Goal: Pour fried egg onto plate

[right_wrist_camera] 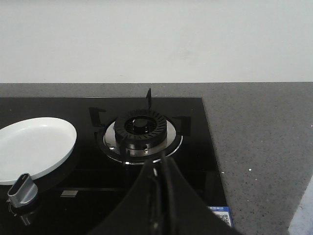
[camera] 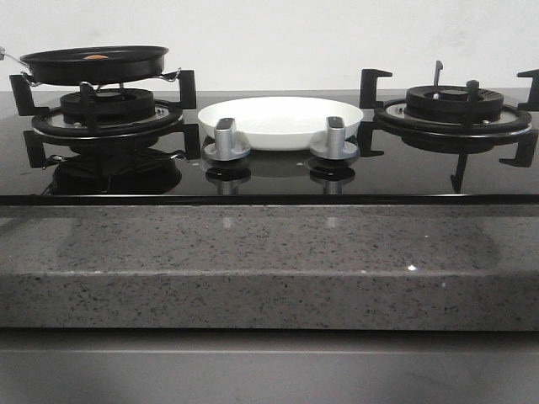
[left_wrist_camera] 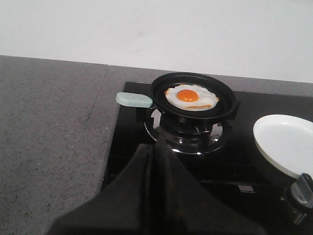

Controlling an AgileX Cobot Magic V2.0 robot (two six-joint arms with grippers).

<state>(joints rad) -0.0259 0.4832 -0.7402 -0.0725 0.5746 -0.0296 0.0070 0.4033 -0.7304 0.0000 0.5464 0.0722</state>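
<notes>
Left pincer (left_wrist_camera: 155, 152) closed, fried egg (left_wrist_camera: 191, 97) beyond

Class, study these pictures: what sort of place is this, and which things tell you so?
Most likely a kitchen cooktop: a frying pan holding a fried egg sits on a gas burner, with control knobs and a plate nearby.

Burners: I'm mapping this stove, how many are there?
2: the left burner under the pan holding the egg, and the bare right burner. The plate sits between them.

Low front camera faces the hob; both wrist views share the plate (left_wrist_camera: 286, 144).
</notes>
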